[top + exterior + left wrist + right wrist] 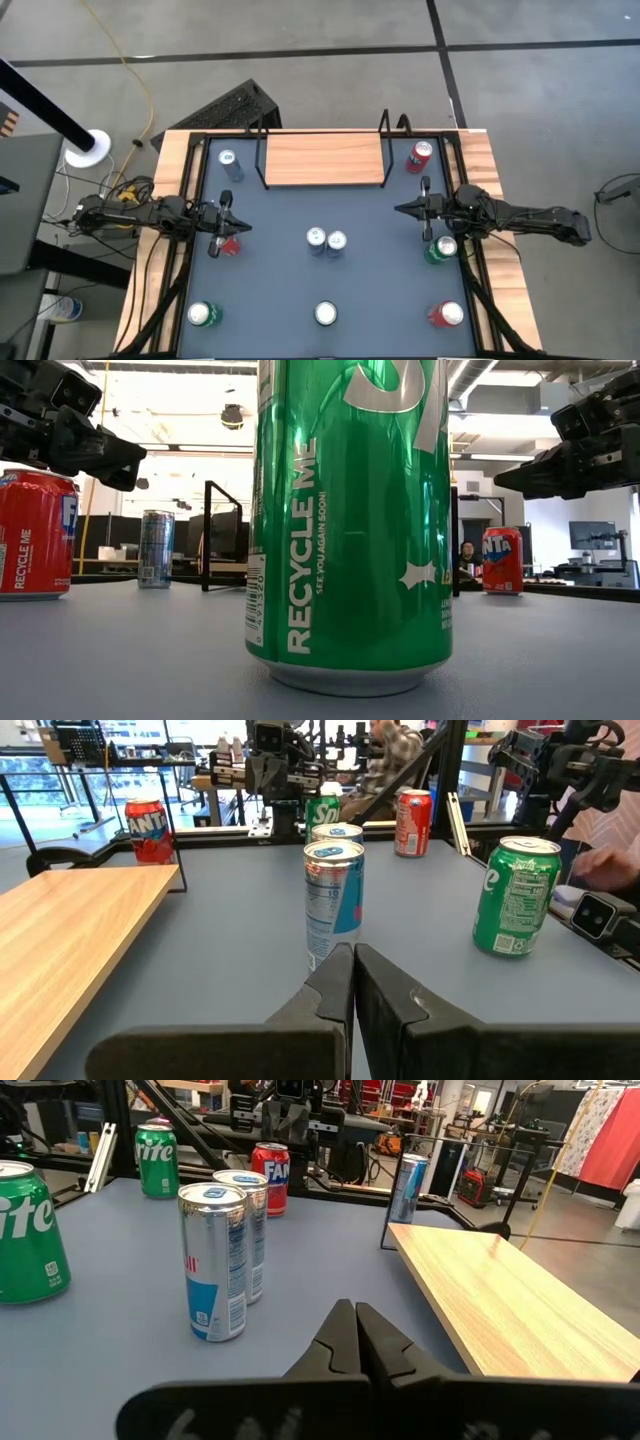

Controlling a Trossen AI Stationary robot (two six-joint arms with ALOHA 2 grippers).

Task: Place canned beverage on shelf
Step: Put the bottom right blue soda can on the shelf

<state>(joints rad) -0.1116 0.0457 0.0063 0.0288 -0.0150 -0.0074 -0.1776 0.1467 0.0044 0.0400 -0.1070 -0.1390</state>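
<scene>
The shelf [323, 158], a light-wood board with a black wire frame, rests flat at the table's far middle with nothing on it. Two slim silver-blue cans [326, 240] stand upright side by side at the table's centre. My left gripper [240, 222] hovers shut at the left side, pointing level toward those cans [333, 900]; a red can [231, 245] stands just below it. My right gripper [400, 209] hovers shut at the right side, facing the same cans [213, 1260], with a green can [443, 248] standing beside it.
More cans stand upright around the table: a slim blue one [228, 160] far left, a red one [420, 153] far right, a green one [203, 315] near left, a green one [350, 520] near middle, a red one [448, 314] near right. Black rails [170, 200] line the sides.
</scene>
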